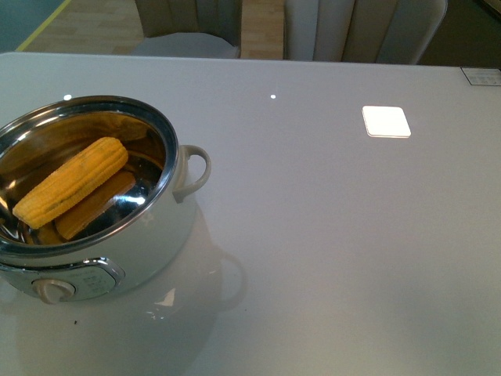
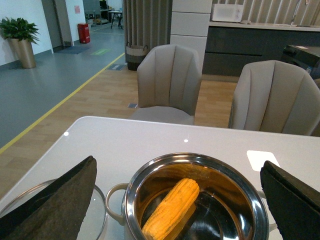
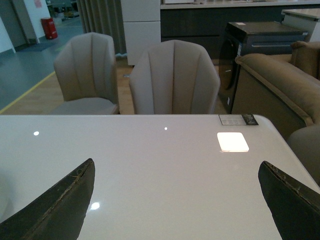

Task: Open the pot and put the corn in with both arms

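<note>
Both claws gape empty; corn point(image 1: 70, 182) lies in the open pot point(image 1: 168, 227) (lid point(image 2: 100, 210) beside).

The pot point(image 1: 117, 235) stands on the counter point(image 1: 337, 258), at its left part. The corn point(image 1: 70, 182) lies inside the pot. Two chairs point(image 2: 170, 82) stand behind the counter.

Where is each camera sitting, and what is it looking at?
Front view: on the robot's body, looking down at the table, pot and corn; no arm shows.
Left wrist view: above the pot, facing the chairs; open fingertips show.
Right wrist view: over bare table; open fingertips show.
Shared: front and left wrist both show the corn in the pot.
</note>
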